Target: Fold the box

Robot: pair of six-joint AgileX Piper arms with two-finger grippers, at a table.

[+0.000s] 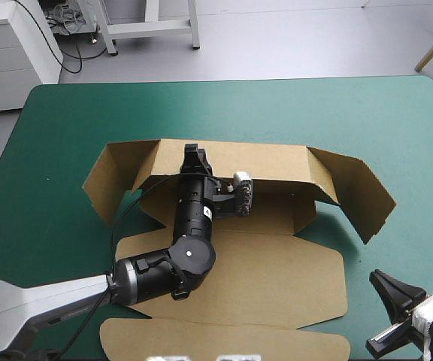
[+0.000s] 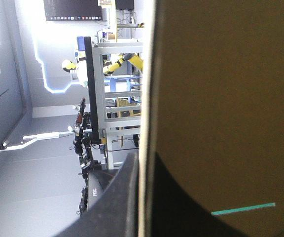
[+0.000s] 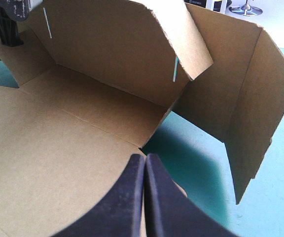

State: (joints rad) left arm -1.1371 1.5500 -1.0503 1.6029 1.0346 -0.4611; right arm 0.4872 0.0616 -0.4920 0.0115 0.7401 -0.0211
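Occupying the middle of the teal-green table (image 1: 51,128), the box (image 1: 277,278) is a cut sheet of brown board, part-formed — its base and near panels lie flat while the far wall (image 1: 277,162) stands raised, with a side flap (image 1: 355,199) angled forward at each end. Judged from its thin edge and sharp creases, the board should be light and stiff across the panels, bending readily only along the scored lines. It would likely slide on the cover if pushed low, and a hard pinch near a corner could crush it. The soundest hold appears to be on a free edge, close to the crease to be worked. The left gripper (image 1: 195,153) reaches across the base to the top edge of the far wall, left of its middle, and is clamped on it — the left wrist view shows the sheet's edge between the two black fingers (image 2: 117,197). The right gripper (image 3: 145,159) hangs beside the sheet's near right corner, well apart from the left, its fingers pressed together on nothing and pointing toward the gap between the base and the right-hand flap.
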